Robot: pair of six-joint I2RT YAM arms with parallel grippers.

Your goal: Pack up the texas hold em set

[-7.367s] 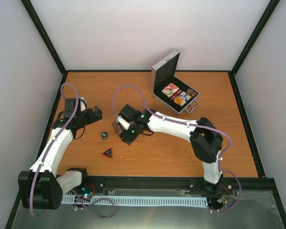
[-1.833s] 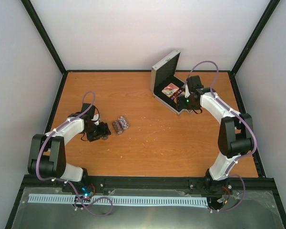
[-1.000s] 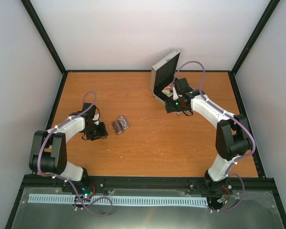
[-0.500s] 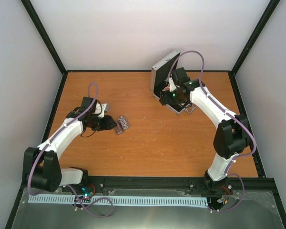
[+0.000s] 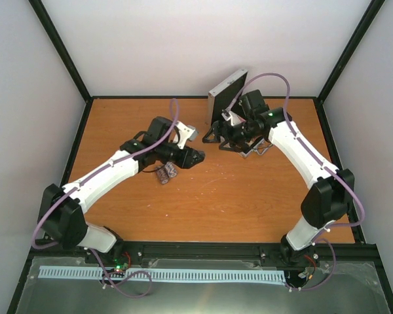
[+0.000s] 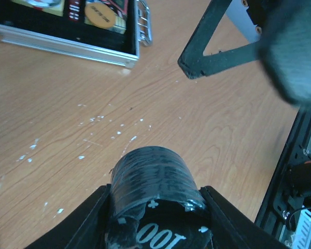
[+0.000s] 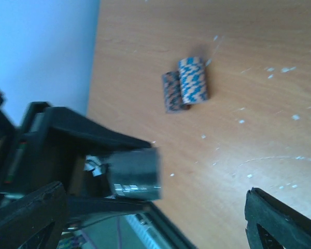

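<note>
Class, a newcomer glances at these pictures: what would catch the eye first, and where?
The left fingers, out over the table, clamp a black chip stack marked 100. Facing them, the right fingers gape wide beside the open silver case toward the far edge. Two striped chip stacks lie side by side near the left arm.

This is a robotics lab test cell, not a home or a shop. A wooden table [image 5: 249,196] sits boxed in by plain white walls [image 5: 183,46] held in a black frame [image 5: 59,49], with no furniture or decoration. Two white-and-black robot arms, the left arm [image 5: 105,176] and the right arm [image 5: 308,150], are bolted to a black rail [image 5: 209,250] at the table's near edge. Purple cables [image 5: 265,75] loop along them. A white slotted cable duct [image 5: 183,275] lies on a bare metal sheet [image 5: 249,297] in front, beside exposed electronics with a lit green light [image 5: 118,267].
</note>
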